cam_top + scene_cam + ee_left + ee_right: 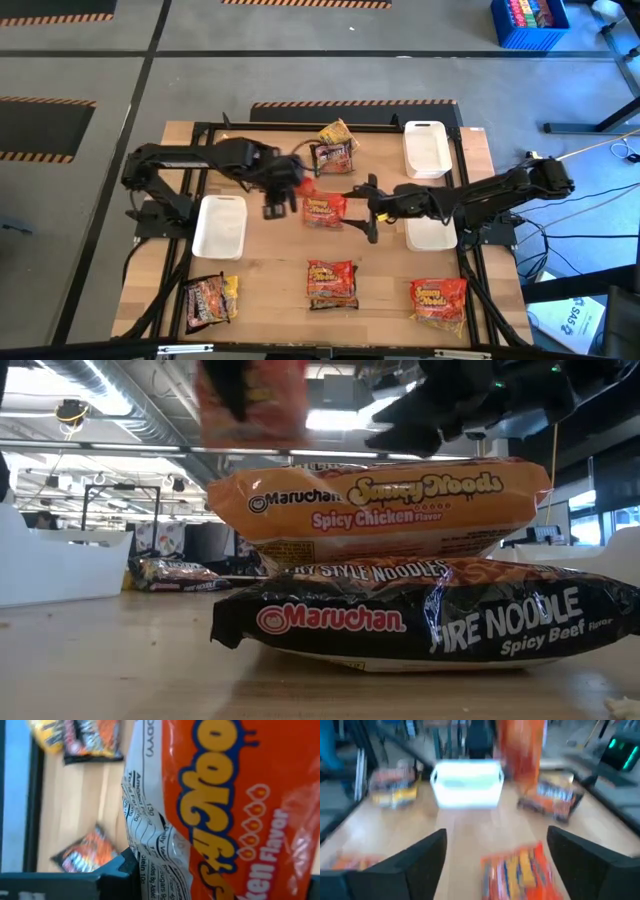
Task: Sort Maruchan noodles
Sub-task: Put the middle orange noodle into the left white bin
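Note:
My left gripper [288, 186] is above the table's middle, shut on a red-orange Maruchan packet [235, 805] that hangs clear of the table [250, 405]. My right gripper [368, 210] is open. Its fingers stand apart above another red-orange packet [325, 211], which lies flat on the wood [517, 870]. At the near edge a red-orange packet rests flat on a dark one [420, 620]. More packets lie at the far middle [335, 148], the near left [210, 300] and the near right [438, 300]. My left gripper holds the red-orange packet near one edge, where the printed back panel [145, 845] shows beside a finger [112, 872]. The fingers come from above, pointing steeply down. The packet hangs below them, lifted clear of the table.
Three white trays stand on the table: one at the left [220, 228], one at the far right [427, 148] and one at the right beside my right arm [432, 236]. Bare wood lies between the middle packets and those at the near edge.

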`<state>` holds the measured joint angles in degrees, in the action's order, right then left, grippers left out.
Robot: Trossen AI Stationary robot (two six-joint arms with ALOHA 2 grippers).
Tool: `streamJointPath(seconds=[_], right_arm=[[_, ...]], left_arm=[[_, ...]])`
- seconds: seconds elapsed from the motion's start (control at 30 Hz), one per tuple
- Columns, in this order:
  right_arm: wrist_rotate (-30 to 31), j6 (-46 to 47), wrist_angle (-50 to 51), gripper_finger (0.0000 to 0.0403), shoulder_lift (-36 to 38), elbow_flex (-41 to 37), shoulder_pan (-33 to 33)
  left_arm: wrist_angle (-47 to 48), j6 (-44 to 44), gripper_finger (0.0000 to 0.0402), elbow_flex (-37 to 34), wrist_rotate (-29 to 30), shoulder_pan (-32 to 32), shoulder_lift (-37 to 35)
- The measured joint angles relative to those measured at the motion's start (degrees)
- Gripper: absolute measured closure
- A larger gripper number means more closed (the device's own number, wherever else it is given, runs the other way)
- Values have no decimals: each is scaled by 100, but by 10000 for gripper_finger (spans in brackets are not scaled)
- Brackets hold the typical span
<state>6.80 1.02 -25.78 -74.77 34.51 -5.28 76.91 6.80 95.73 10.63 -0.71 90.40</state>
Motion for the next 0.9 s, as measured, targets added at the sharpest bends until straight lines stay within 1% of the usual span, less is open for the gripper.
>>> streamJointPath(seconds=[0.13,0.23,0.4,0.57,0.7,0.8,0.9], right_arm=[[-18,7,238,71,-31,8,0],[-14,9,247,75,-122,8,0],[4,2,230,79,-139,6,0],[6,-30,189,79,-139,6,4],[5,-53,187,79,-139,6,4],[3,-106,190,79,-139,6,4],[3,-131,190,79,-139,6,4]], left_arm=[[743,455,246,-23,90,113,-408],[1132,817,246,-232,87,215,-762],[1324,1234,246,-923,-76,367,-1448],[1305,1235,246,-1815,-229,374,-2049],[1309,1216,245,-2458,-198,374,-2258],[1311,1216,245,-2848,-181,374,-2270],[1310,1214,244,-3163,-290,374,-2258]])
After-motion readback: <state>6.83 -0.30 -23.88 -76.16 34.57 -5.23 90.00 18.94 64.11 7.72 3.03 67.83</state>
